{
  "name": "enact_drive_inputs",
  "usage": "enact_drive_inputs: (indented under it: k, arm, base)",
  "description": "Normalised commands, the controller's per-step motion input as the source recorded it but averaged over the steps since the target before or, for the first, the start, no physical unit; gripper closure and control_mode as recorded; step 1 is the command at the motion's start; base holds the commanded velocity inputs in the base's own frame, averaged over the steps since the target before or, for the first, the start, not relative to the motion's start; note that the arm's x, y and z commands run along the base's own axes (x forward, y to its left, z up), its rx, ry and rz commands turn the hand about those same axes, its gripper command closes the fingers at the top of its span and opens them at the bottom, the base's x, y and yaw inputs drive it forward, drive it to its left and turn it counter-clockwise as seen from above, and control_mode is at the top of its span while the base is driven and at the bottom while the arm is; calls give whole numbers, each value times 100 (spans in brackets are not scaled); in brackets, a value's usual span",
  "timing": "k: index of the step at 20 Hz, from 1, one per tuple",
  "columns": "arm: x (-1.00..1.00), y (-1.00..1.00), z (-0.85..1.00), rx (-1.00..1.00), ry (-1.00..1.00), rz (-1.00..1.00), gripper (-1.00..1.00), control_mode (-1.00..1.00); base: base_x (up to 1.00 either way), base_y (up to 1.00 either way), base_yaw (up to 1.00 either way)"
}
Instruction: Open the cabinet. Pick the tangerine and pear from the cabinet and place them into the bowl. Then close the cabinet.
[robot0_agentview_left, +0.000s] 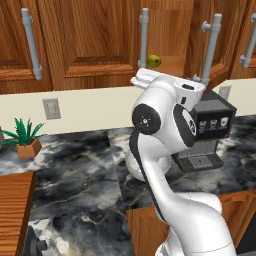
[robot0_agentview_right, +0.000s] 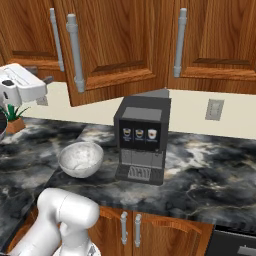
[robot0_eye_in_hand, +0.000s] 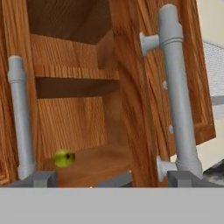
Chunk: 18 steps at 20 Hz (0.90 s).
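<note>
The cabinet (robot0_agentview_left: 170, 30) stands partly open: its right door (robot0_agentview_right: 107, 45) swings out over the counter (robot0_agentview_left: 85, 175), while the left door (robot0_agentview_left: 95, 40) looks closed or nearly so. In the hand view the door's edge and its grey bar handle (robot0_eye_in_hand: 177, 87) fill the 3 o'clock side, and the other handle (robot0_eye_in_hand: 19, 113) stands at 9 o'clock, with the wood shelf (robot0_eye_in_hand: 74, 72) between them.

The arm (robot0_agentview_left: 165, 130) blocks much of the left base view; the bowl (robot0_agentview_right: 80, 159) shows there as a pale sliver behind the elbow, and sits plainly at 9 o'clock of the coffee machine (robot0_agentview_right: 141, 137) in the right base view. The machine's three small front labels show cup pictures; no writing can be read.

The gripper (robot0_eye_in_hand: 111, 177) is cut off at the bottom of the hand view: two dark tips stand wide apart with nothing between them.

The pear (robot0_eye_in_hand: 64, 158) lies on the cabinet floor at 7 o'clock in the hand view, small and blurred. The tangerine can't be made out.
</note>
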Motion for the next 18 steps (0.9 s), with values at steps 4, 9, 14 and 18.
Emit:
enact_drive_inputs:
  k: [4, 9, 14, 18]
  arm:
    - [28, -38, 0, 0, 3, -25, -100, -100]
    - [4, -67, 0, 5, 11, -25, -100, -100]
    - [-6, -91, 0, 9, 11, -23, -100, -100]
    - [-24, -100, 0, 11, 8, -24, -100, -100]
  base:
    - [0, 0, 0]
    - [0, 0, 0]
    - [0, 0, 0]
    - [0, 0, 0]
